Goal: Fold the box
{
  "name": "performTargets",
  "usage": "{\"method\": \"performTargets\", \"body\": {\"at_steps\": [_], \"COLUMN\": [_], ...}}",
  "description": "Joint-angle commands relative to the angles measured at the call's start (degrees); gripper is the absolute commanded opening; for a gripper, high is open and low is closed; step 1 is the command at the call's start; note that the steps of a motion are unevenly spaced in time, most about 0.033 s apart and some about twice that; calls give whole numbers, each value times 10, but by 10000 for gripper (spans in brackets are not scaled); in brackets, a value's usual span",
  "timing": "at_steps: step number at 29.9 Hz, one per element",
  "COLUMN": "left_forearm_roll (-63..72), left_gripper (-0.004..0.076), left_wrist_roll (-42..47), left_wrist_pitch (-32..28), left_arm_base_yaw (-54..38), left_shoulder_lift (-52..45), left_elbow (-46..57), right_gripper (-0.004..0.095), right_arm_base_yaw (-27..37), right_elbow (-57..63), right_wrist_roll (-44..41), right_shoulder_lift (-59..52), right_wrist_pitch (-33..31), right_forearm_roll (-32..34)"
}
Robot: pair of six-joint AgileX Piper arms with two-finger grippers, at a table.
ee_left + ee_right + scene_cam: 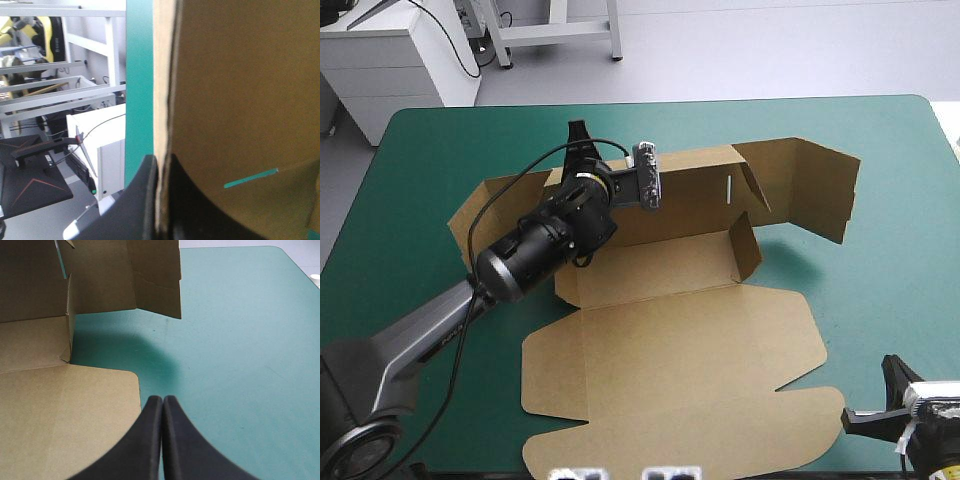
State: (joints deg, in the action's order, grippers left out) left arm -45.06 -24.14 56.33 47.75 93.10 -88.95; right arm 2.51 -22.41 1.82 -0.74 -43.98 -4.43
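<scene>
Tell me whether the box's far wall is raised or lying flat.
Raised: the far wall stands up from the base, the left gripper shut on its top edge. The lid lies flat.

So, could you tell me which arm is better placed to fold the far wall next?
Left, probably: the left gripper is shut on the box at its raised far wall; the right gripper is shut, off the board, at the near right.
</scene>
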Motion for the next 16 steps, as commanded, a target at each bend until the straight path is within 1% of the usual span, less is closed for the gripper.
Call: {"method": "performTargets", "body": {"at_steps": [1, 3, 6, 11, 16], "left_forearm_roll": [-109, -134, -175, -305, -374], "left_gripper": [-9, -9, -9, -9, -8], "left_wrist_roll": [79, 100, 155, 264, 343], "left_wrist_pitch": [-70, -76, -77, -76, -57], "left_arm_base_yaw": [22, 37, 60, 93, 112], "left_shoulder_lift": [-67, -81, -96, -98, -98], "left_elbow": [53, 85, 127, 193, 238], "right_gripper": [-14, -14, -14, -14, -14], "right_arm_base_yaw": [-1, -1, -1, -1, -1], "right_elbow": [-17, -17, -17, -17, -17], "right_wrist_roll": [0, 0, 1, 2, 2], "right_shoulder_lift": [-13, -13, -13, -13, -13], "right_wrist_pitch": [43, 43, 43, 43, 43], "right_forearm_roll": [3, 3, 3, 1, 1]}}
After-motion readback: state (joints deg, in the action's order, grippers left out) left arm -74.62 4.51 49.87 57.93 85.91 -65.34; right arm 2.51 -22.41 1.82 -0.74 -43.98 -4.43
